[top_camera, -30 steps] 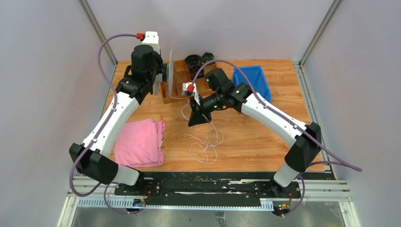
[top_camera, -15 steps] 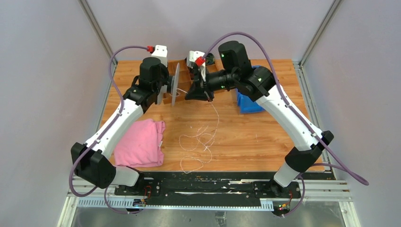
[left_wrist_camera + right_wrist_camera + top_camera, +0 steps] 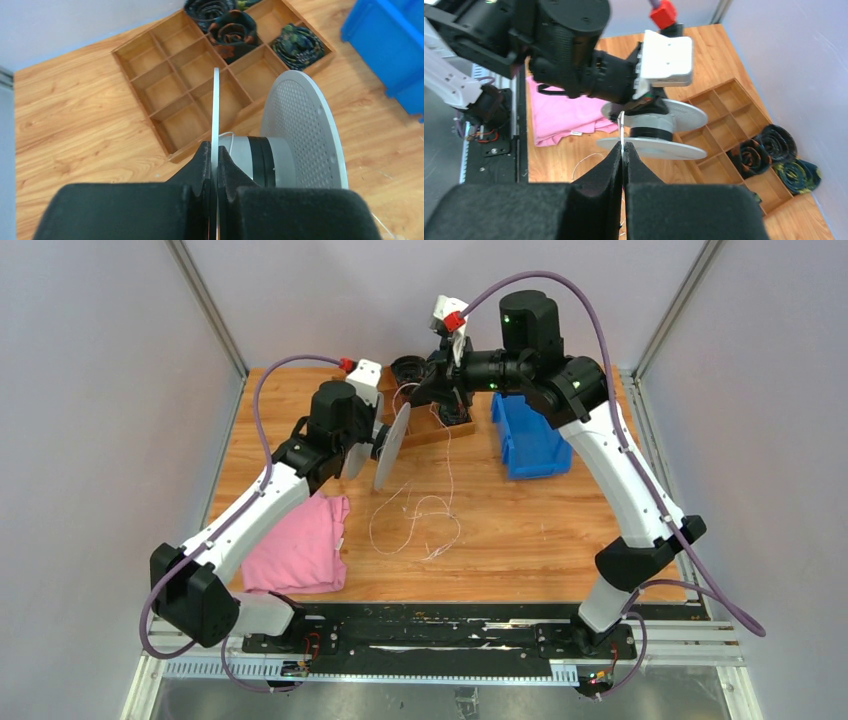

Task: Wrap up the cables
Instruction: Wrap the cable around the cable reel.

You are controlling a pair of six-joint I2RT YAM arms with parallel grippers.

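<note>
Left wrist: the left gripper [image 3: 213, 154] is clamped on the thin rim of one flange of the spool [image 3: 302, 130], and that flange shows edge-on between the black pads. The second flange (the one pierced with small holes) stands to the right, with the grey hub between the two. A short bit of the cable [image 3: 226, 134] curves onto the hub. Below lie the desk [image 3: 75, 115] and the wooden tray [image 3: 161, 91]. Dark rolls [image 3: 227, 27] sit in the tray's far compartments, and the blue bin [image 3: 385, 45] is at the right.

Right wrist: the right gripper [image 3: 622, 146] has its pads pressed together on the cable, and a thin white strand rises just above the fingertips. Just beyond it is the spool in the other gripper, flanges lying flat in this view. The pink cloth [image 3: 556, 112] lies on the desk behind the spool, and the tray lies to its right.

Top: the left arm stretches from the near left corner toward mid-desk, wrist turned so the flanges stand on edge, just left of the tray. The right arm is raised high, its forearm level and pointing left above the tray at the far edge. The cable hangs from its gripper down to loose loops on mid-desk, right of the cloth. The bin sits toward the far right corner.
</note>
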